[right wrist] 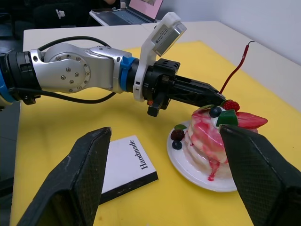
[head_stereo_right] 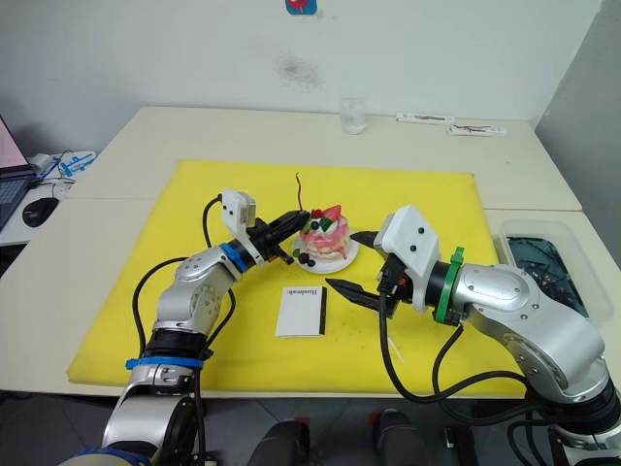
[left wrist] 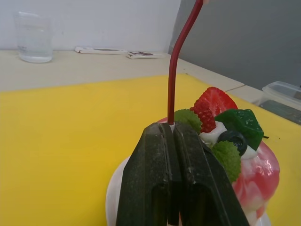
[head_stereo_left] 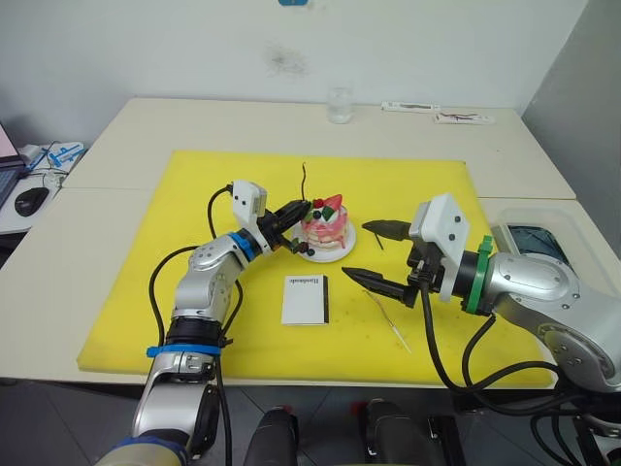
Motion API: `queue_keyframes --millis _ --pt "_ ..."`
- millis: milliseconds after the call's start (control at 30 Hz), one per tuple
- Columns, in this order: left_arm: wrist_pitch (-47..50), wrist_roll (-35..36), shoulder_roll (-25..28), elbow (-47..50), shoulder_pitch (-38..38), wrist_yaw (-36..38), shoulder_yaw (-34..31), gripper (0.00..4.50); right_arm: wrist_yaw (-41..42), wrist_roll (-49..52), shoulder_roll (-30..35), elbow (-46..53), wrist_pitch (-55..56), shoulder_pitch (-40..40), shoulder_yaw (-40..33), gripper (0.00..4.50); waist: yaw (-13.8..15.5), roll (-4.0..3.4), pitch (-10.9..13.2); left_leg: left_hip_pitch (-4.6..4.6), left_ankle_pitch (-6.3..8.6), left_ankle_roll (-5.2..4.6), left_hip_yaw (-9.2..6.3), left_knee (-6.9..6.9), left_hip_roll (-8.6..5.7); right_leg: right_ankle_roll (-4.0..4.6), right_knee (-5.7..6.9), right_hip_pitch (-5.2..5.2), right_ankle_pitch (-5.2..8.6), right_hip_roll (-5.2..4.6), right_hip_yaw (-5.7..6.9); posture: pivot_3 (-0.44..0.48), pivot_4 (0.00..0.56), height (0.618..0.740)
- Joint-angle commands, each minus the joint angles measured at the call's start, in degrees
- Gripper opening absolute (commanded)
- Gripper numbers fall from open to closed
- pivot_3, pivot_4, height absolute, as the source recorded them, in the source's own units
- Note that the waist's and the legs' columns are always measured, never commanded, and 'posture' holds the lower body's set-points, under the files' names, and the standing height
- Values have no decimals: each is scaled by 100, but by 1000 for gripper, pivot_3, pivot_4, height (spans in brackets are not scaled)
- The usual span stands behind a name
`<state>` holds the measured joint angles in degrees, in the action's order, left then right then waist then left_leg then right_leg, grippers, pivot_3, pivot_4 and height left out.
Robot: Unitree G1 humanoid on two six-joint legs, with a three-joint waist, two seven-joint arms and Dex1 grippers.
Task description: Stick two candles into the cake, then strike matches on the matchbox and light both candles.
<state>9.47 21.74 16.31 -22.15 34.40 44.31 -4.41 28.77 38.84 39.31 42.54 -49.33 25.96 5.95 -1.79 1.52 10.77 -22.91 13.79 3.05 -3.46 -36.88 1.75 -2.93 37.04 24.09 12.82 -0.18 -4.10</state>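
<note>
risk sits at the centre of the frame, where the left gripper point(head_stereo_left: 300, 211) is pinched tight on a candle point(left wrist: 173, 80) at the left edge of the cake point(head_stereo_left: 327, 225). if it pushes off-axis the thin stem could bend, or tip out once let go, and the cake could slide on its plate point(head_stereo_right: 347, 258). the right gripper point(head_stereo_left: 374, 252) hangs wide open and empty to the right, above the second candle point(head_stereo_left: 388, 315); the matchbox point(head_stereo_left: 306, 298) lies lower centre.
</note>
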Motion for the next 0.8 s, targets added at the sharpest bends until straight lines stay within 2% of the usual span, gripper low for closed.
queue_keyframes --millis 33,167,500,667,800 --pt "34 -75 -31 22 -101 -31 41 0 37 -79 -11 216 101 32 -31 3815 -1 0 0 0 0 0 -1 0 0 0 0 0 0 0 0 0 150 740" --pt "190 137 -68 315 -176 -96 -98 1150 49 -96 -18 218 105 21 -39 3869 -2 0 0 0 0 0 0 -3 0 -1 0 -1 -1 0 -1 0 150 740" --pt "1129 783 148 1711 -538 -650 -643 4445 88 -136 -67 217 123 -19 -82 3869 -3 0 0 -2 0 0 -3 -1 0 -2 -1 1 -1 0 1 0 150 740" --pt "1409 873 485 2384 -703 -735 -731 4482 97 -259 -38 191 161 -133 -125 3869 -7 0 0 0 0 0 -3 -1 0 -1 1 0 -1 1 1 0 150 740" --pt "1797 972 1197 3283 -1102 -316 -687 4482 105 -277 261 434 102 -688 -462 3869 -4 0 0 -4 0 0 -2 1 0 3 -2 2 2 -1 0 0 150 740"
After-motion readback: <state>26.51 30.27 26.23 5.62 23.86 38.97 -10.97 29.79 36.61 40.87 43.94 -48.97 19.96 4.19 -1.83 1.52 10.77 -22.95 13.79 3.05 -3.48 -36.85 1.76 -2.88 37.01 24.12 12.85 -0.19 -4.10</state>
